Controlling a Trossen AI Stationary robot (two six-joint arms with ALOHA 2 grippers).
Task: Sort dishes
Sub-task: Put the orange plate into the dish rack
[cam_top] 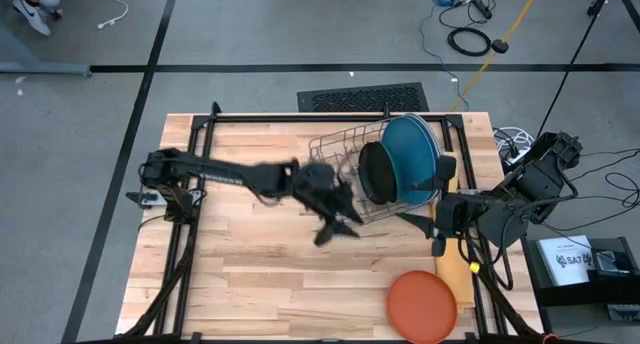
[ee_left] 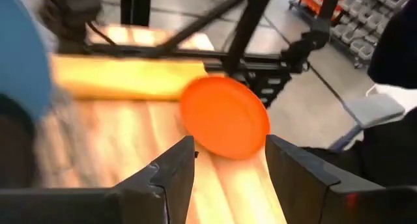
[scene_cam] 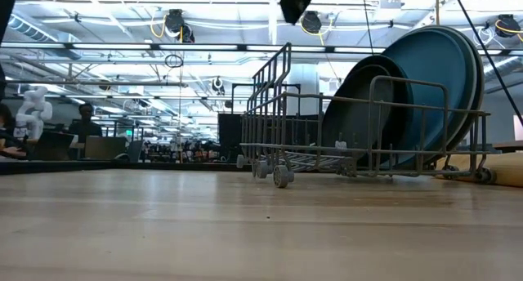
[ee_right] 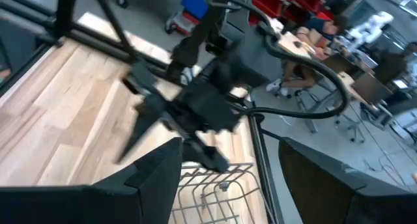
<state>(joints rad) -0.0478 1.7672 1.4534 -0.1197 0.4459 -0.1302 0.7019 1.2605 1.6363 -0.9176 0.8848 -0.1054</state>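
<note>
An orange plate [cam_top: 422, 306] lies flat on the table near its front right corner; in the left wrist view the orange plate [ee_left: 225, 116] shows ahead of my fingers. A wire rack [cam_top: 345, 164] at the back right holds a black plate [cam_top: 375, 174] and blue plates [cam_top: 412, 149] standing on edge, leaning in its slots [scene_cam: 425, 93]. My left gripper [cam_top: 335, 229] hovers open and empty over the table's middle, just in front of the rack. My right gripper [cam_top: 438, 206] stands open and empty at the rack's right end, raised above the table.
A pale yellow roll [cam_top: 450, 259] lies along the table's right edge, between the rack and the orange plate [ee_left: 124, 77]. A black frame [cam_top: 200, 134] borders the table's left and far sides. Bare wood [cam_top: 250, 274] stretches across the front left.
</note>
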